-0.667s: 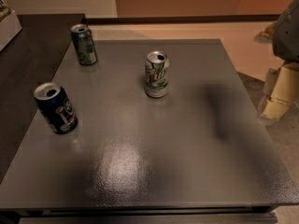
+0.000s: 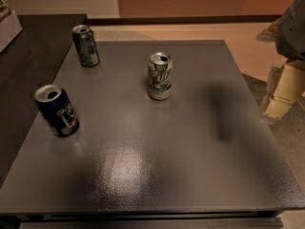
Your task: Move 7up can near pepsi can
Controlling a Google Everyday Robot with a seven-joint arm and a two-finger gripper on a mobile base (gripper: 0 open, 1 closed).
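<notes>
Nothing of the job is done yet. The white-silver 7up can with green lettering point(image 2: 159, 76) stands upright mid-surface, well apart from the tool. The dark blue pepsi can point(image 2: 57, 111) stands farther from it again, near the opposite edge of the grey surface point(image 2: 157, 175). Grasp, carry and set-down all remain. The cream tool point(image 2: 279, 97) hangs beside the surface below the grey arm point(image 2: 293, 27), touching nothing. It is open.
</notes>
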